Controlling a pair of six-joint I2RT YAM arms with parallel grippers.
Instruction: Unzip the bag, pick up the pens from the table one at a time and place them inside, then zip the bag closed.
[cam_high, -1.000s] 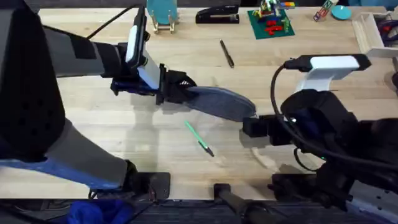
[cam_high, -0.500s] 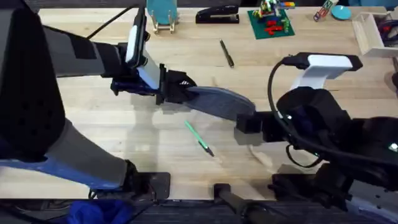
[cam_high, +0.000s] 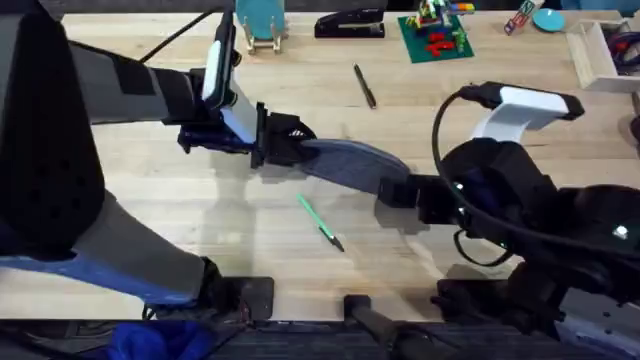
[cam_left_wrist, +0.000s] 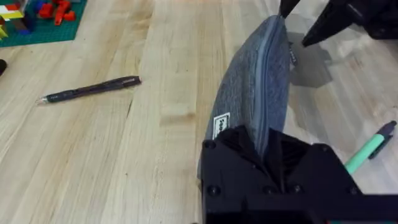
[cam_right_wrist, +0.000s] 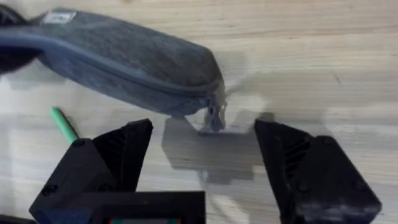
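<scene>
Your left pincer (cam_high: 278, 140) clamps the bag's (cam_high: 350, 165) left end, holding it above the desk (cam_high: 150, 200). Your right pincer (cam_right_wrist: 205, 149) is wide open, empty, straddling the zipper tab (cam_right_wrist: 214, 115); centre it before pinching.

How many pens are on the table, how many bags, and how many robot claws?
Pens: 2, a black pen and a green pen
Bags: 1, the bag
Claws: 2, left gripper and right gripper
Total: 5
</scene>
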